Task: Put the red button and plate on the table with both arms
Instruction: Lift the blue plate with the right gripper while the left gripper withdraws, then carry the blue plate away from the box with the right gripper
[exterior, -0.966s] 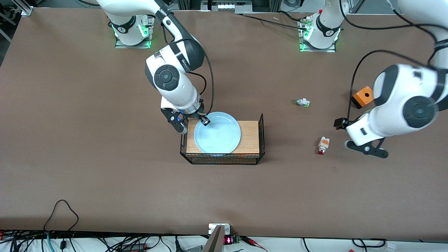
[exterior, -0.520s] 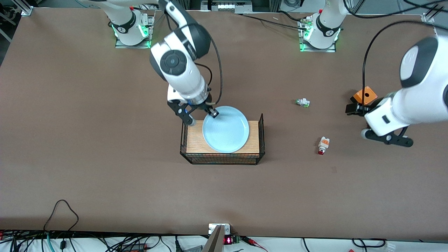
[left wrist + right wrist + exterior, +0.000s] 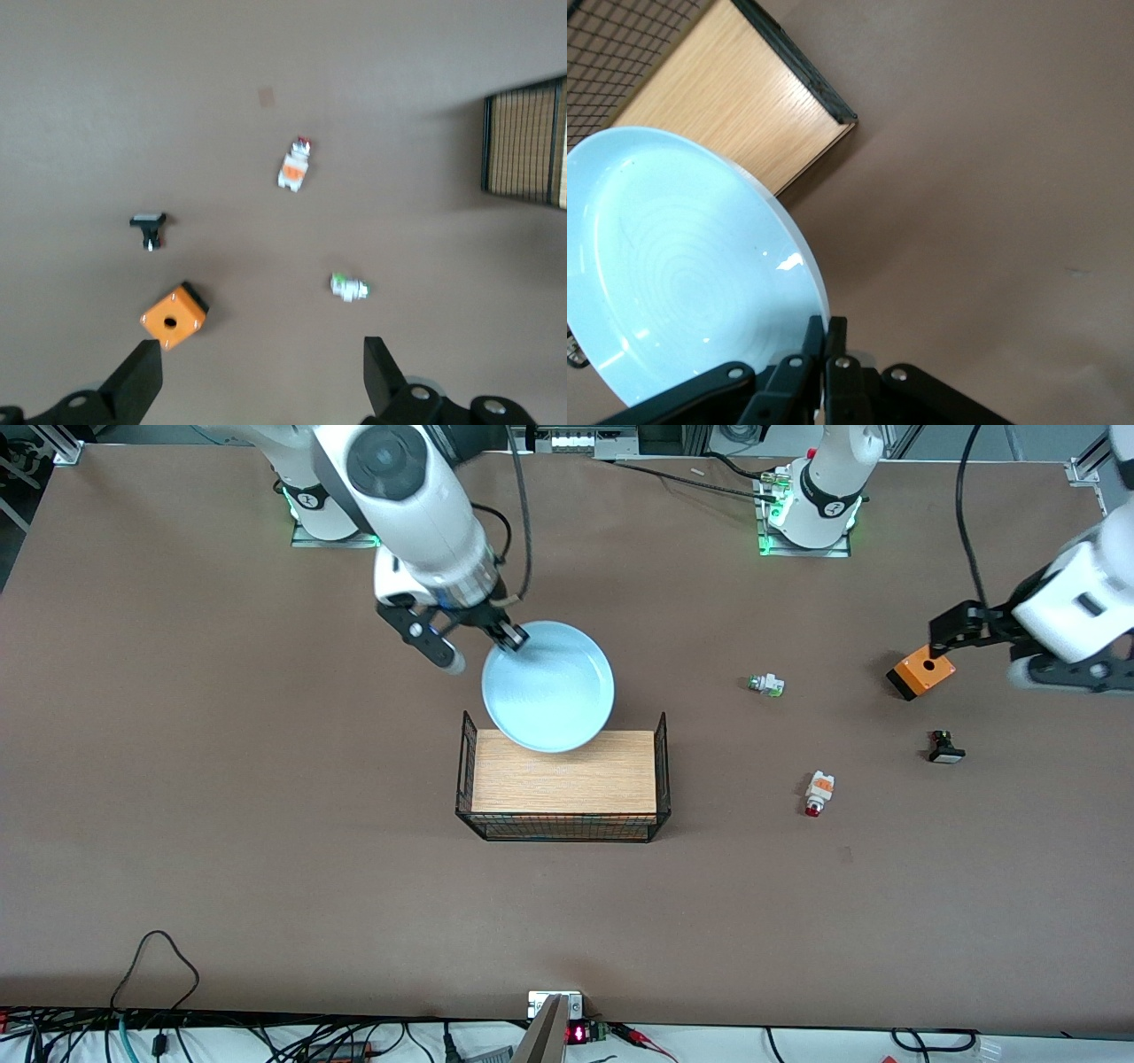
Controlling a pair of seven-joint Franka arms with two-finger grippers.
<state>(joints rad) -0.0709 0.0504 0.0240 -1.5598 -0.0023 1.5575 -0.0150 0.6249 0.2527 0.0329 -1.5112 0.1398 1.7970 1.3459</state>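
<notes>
The right hand (image 3: 508, 640) is clenched on the rim of the plate (image 3: 549, 689), holding it in the air over the edge of the wire rack (image 3: 563, 784). The left hand (image 3: 983, 633), fingers spread wide and holding nothing, hangs over the orange box (image 3: 921, 672). The red button (image 3: 819, 792) lies on the worktop (image 3: 266, 779), well apart from that hand, toward the rack.

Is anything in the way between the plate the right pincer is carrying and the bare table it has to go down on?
Partly. The right pincer, shut on the plate, holds it in the air with its nearer edge over the wire rack. The rest hangs over bare table, where nothing visible blocks a set-down.
</notes>
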